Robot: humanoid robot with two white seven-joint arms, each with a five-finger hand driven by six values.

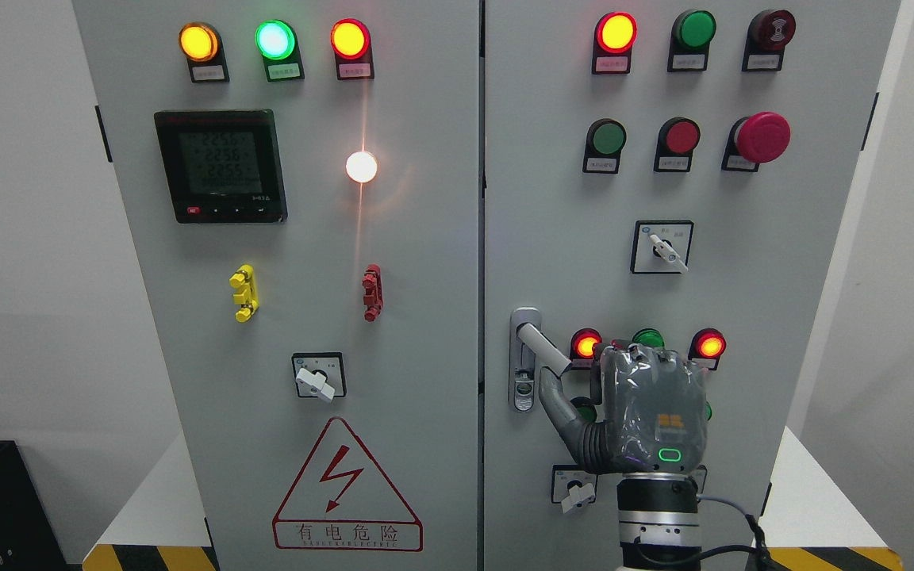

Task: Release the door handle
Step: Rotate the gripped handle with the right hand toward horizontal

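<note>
The door handle (543, 347) sits on the right cabinet door (743, 277), just beside the seam between the two doors and roughly level with the row of small red lamps. Its lever slants down and away from its lock plate (524, 373), and its free end shows just left of the right hand (647, 408), whose arm rises from the bottom edge right of the handle.

Only the back of the hand shows. The thumb (558, 404) reaches up toward the lever's lower end, touching it or very nearly so. The other fingers are curled forward over the top of the palm, to the right of the lever's end. They look clear of the handle.

Releasing well looks like a matter of order. First uncurl the fingers fully so nothing hooks the lever, and let the thumb drop away from its underside. Then draw the hand straight back from the door, not sideways. The lamps right of the handle and the rotary switch (576, 493) below it are close enough to be brushed by a sideways exit. A hasty pull with the fingers half closed could drag the lever or tug the door.

The left arm is out of view.
</note>
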